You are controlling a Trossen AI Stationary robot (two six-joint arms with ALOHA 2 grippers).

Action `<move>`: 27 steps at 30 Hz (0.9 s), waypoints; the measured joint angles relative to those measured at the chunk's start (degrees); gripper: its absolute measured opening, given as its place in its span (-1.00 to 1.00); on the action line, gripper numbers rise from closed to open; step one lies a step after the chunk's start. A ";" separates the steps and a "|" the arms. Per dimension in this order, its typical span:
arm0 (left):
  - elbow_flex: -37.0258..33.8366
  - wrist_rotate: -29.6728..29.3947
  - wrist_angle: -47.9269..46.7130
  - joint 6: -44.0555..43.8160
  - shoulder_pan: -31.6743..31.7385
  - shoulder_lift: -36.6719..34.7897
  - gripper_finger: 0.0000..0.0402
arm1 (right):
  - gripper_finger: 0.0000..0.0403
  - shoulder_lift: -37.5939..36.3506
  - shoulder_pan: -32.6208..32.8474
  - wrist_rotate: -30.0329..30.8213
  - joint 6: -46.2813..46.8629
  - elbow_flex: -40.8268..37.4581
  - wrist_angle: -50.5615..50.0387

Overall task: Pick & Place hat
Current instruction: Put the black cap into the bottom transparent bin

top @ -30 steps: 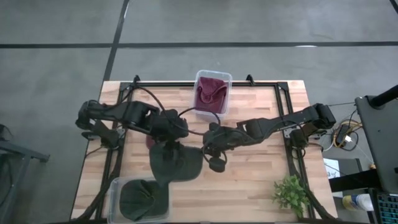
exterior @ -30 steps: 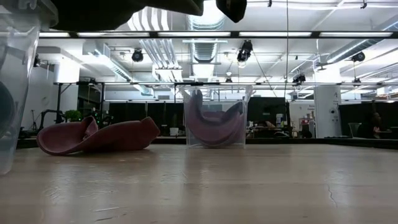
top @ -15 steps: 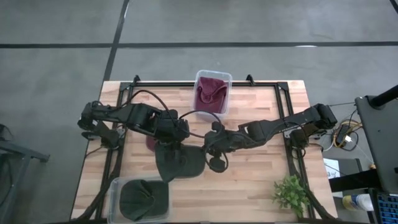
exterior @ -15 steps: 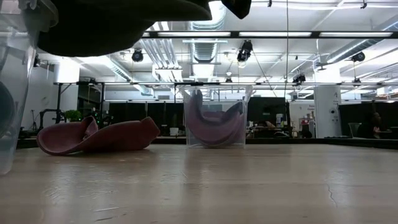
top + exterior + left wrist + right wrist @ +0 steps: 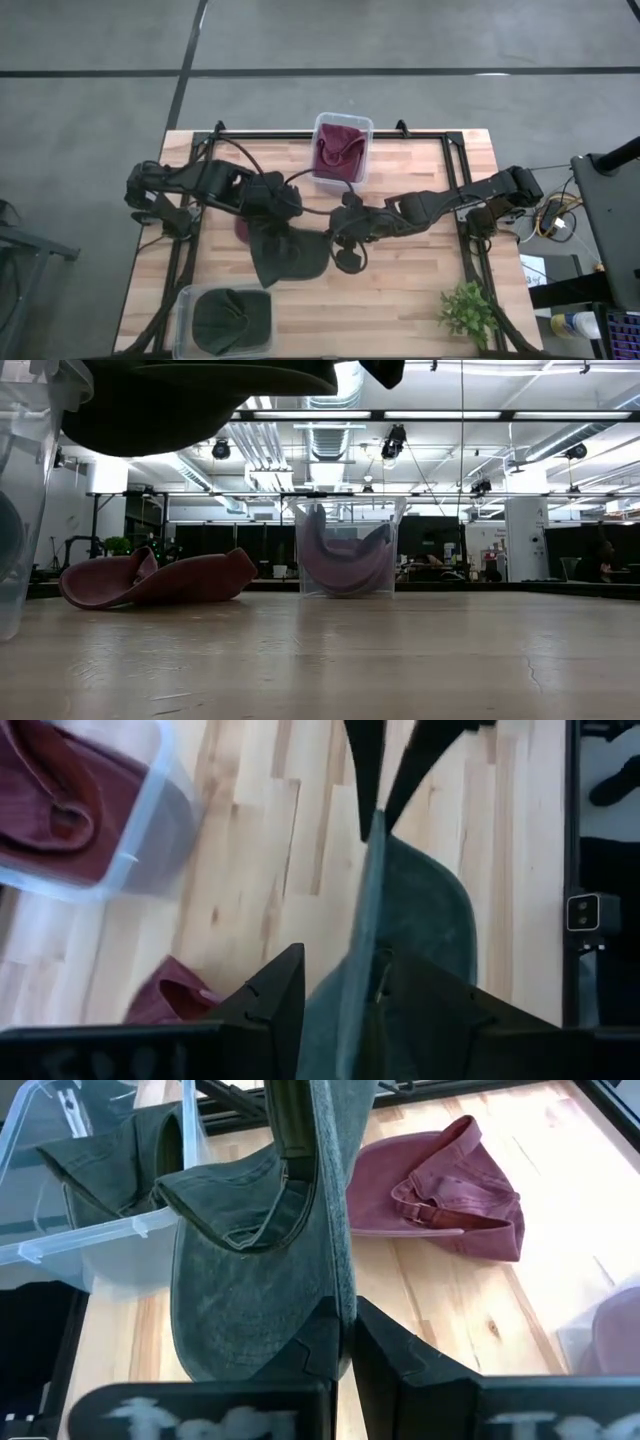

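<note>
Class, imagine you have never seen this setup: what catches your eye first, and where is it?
The dark green fabric cap hangs above mid-table, pinched by the right gripper. A maroon cap lies on the wood beneath, and clear plastic bins at the far edge and near corner hold more caps.

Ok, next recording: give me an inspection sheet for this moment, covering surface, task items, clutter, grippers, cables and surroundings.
Surface: light wooden table, bare at its front right.
Task items: dark green fabric cap held above the table; another green cap in the front clear plastic bin; maroon cap in the back clear bin; loose maroon cap lying flat.
Clutter: small green plant.
Grippers: left gripper part open, right gripper shut on the green cap.
Cables: black cable looping over the left arm.
Surroundings: grey floor.
</note>
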 joint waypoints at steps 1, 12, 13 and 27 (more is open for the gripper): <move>0.54 -0.42 -0.02 0.58 0.03 0.00 -0.29 | -0.94 0.00 0.01 0.00 0.00 0.00 0.01; 2.21 -1.40 -4.05 0.78 0.05 0.15 -0.29 | -0.94 -0.27 -0.28 -0.04 -0.42 2.56 -0.27; 2.13 -1.43 -4.13 0.78 0.05 0.15 -0.29 | -0.94 -0.28 -0.44 -0.03 -0.55 2.87 -0.64; 3.87 -0.70 -4.54 0.58 0.03 0.22 -0.29 | -0.94 -0.12 -1.91 1.29 0.30 3.43 -1.05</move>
